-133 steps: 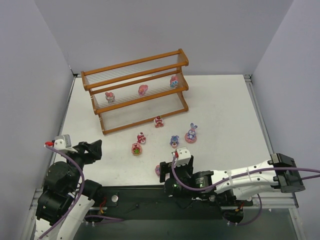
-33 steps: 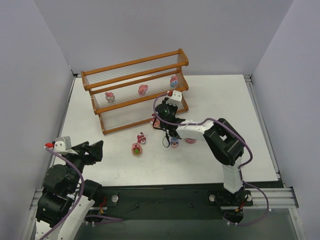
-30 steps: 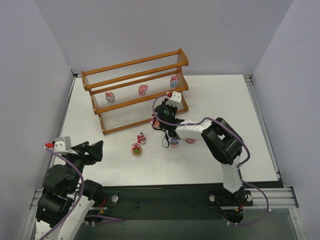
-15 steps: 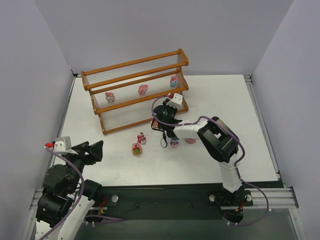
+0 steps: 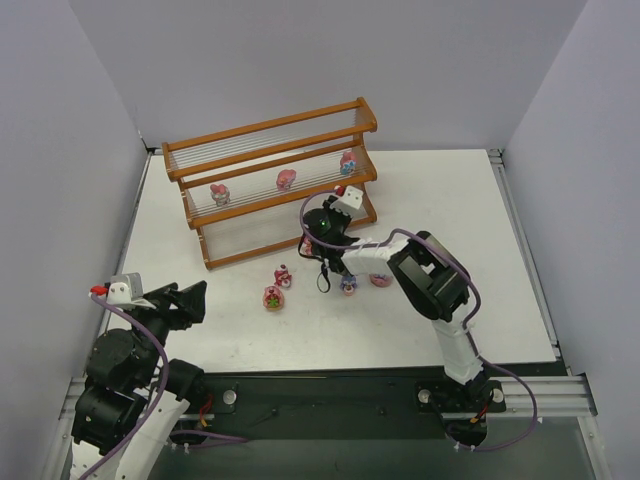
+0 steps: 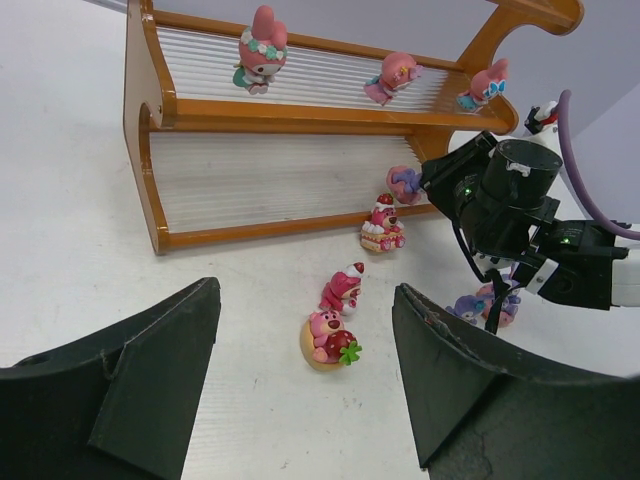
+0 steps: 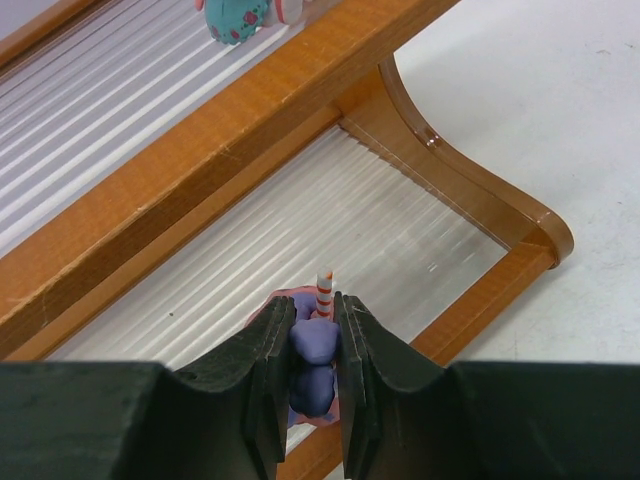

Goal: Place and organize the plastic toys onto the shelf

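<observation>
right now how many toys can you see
9. Three on the shelf middle tier: left toy, centre toy, right toy. One, the held toy, in the right gripper. Five on the table: cake bear, red bear, donut bear, purple toy, pink toy. None seems hidden.

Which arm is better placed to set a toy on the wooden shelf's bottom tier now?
Right. The right gripper is shut on a purple plastic figurine above the bottom rods of the orange-brown wooden shelf. The left gripper is open, empty, far back from it.
</observation>
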`<state>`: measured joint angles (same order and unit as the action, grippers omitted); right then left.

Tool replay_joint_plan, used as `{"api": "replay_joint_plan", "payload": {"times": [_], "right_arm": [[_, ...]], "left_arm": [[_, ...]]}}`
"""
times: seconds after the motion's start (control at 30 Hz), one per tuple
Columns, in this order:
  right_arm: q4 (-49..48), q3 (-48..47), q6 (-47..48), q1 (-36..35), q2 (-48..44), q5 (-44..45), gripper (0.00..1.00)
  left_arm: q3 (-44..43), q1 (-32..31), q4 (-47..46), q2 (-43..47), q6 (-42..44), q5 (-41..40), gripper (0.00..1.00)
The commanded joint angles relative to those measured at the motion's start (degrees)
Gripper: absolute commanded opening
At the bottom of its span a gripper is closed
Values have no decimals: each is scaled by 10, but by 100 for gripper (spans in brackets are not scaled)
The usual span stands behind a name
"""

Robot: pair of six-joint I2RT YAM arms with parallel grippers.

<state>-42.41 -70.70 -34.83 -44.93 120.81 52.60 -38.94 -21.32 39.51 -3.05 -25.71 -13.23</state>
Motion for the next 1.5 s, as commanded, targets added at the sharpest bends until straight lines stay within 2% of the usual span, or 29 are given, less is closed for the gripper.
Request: {"api": "replay_joint_plan", "payload": {"times": [0.0, 0.3, 0.6, 0.83, 1.07, 1.33, 1.47], "right_arm": [[-14, -29, -19, 4, 10, 29, 4], [1, -42, -21, 5, 19, 26, 9], [27, -55, -46, 16, 24, 12, 21], [27, -52, -53, 19, 23, 8, 38], [1, -42, -32, 16, 21, -1, 47], [-12, 16, -25, 3, -52, -27, 56], [29, 49, -48, 2, -94, -74, 60]], "left_arm": [[-1, -2, -28, 1, 8, 0, 79], [-1, -4, -28, 1, 8, 0, 79], [-1, -4, -26, 1, 8, -7, 79], [-1, -4, -26, 4, 8, -7, 79], [-1, -4, -25, 7, 8, -9, 79], [-2, -4, -24, 8, 7, -11, 79], [-3, -4, -24, 10, 7, -13, 79]]}}
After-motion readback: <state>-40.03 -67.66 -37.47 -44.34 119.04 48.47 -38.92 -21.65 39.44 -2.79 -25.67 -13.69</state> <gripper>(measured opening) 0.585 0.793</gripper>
